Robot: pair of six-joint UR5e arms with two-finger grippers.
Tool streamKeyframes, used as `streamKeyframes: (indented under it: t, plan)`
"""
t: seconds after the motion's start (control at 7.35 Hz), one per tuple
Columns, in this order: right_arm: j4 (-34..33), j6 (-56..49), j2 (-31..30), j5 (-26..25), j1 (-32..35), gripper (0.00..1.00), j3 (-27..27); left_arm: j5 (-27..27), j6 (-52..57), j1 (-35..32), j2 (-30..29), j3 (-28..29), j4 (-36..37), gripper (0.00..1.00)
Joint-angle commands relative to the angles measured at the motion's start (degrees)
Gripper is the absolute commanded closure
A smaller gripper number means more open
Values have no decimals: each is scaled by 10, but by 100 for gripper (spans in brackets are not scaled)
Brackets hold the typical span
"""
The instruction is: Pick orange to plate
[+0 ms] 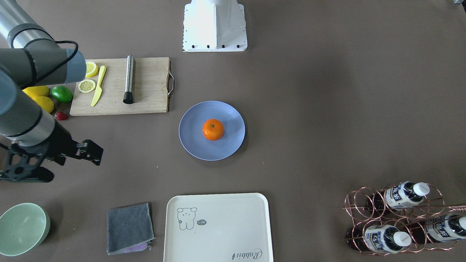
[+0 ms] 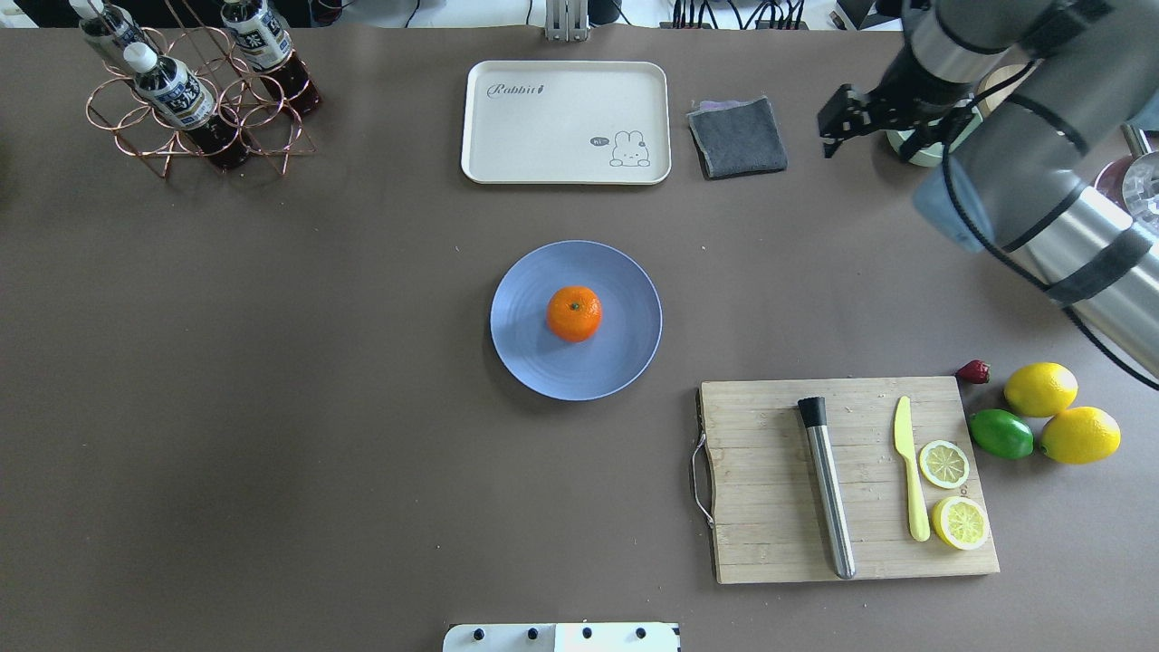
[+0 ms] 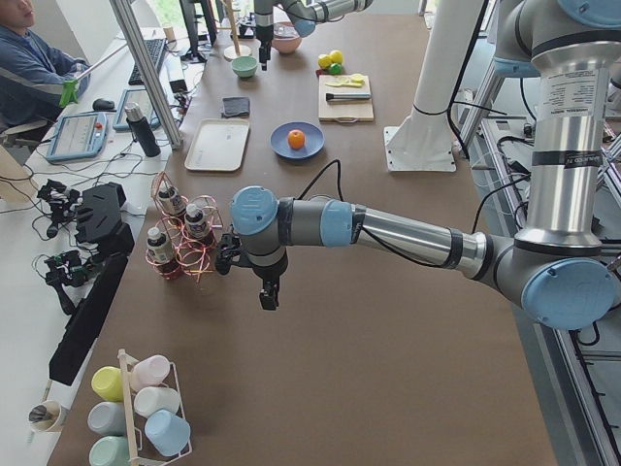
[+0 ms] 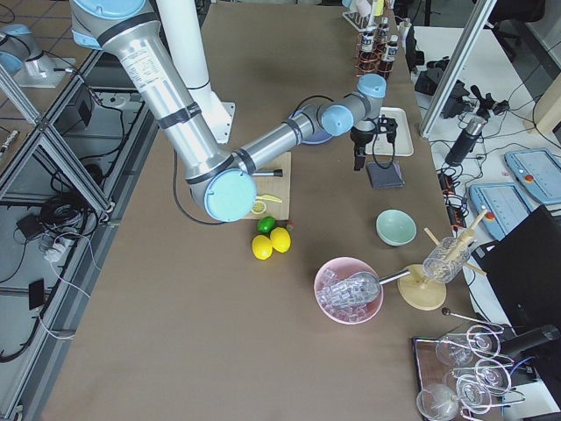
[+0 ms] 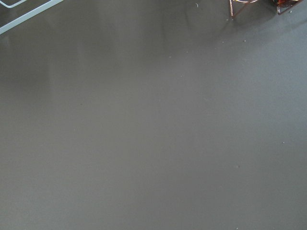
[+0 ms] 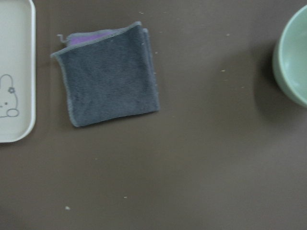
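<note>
The orange [image 2: 574, 313] sits near the middle of the periwinkle-blue plate [image 2: 543, 362], stem dot up; in the front-facing view the orange [image 1: 213, 129] rests the same way on the plate [image 1: 189, 134]. My right gripper [image 2: 835, 119] hangs above the table between the grey cloth and the green bowl, far from the plate, and its fingers look open with nothing in them. The front-facing view shows the right gripper [image 1: 91, 151] at the left. My left gripper [image 3: 269, 297] shows only in the exterior left view, low over bare table beside the bottle rack; I cannot tell its state.
A wooden cutting board [image 2: 770, 507] carries a steel rod, a yellow knife and lemon slices. Two lemons [image 2: 1041, 389], a lime [image 2: 1001, 434] and a strawberry lie beside it. A cream tray [image 2: 566, 122], grey cloth [image 2: 738, 136], green bowl [image 1: 22, 227] and copper bottle rack [image 2: 190, 100] line the far side.
</note>
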Motion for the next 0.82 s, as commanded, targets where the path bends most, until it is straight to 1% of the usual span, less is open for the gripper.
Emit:
streamKeyframes:
  t: [0.0,0.14,0.27,0.54,0.68]
  plan:
    - [0,-212,-100,33,113,0,3,-1,-1,0,0,3,1,2]
    - [-1,-289,-135,44,157,0,1,-3,-2,0,0,6,2,2]
    - [-1,-340,-163,45,192,0,2,-4,-1,0,0,8,0,2]
    - [3,-347,-209,44,238,0,5,-1,-4,-1,-1,8,-2,2]
    - [8,-347,-242,43,246,0,28,-2,-6,0,-1,7,-1,2]
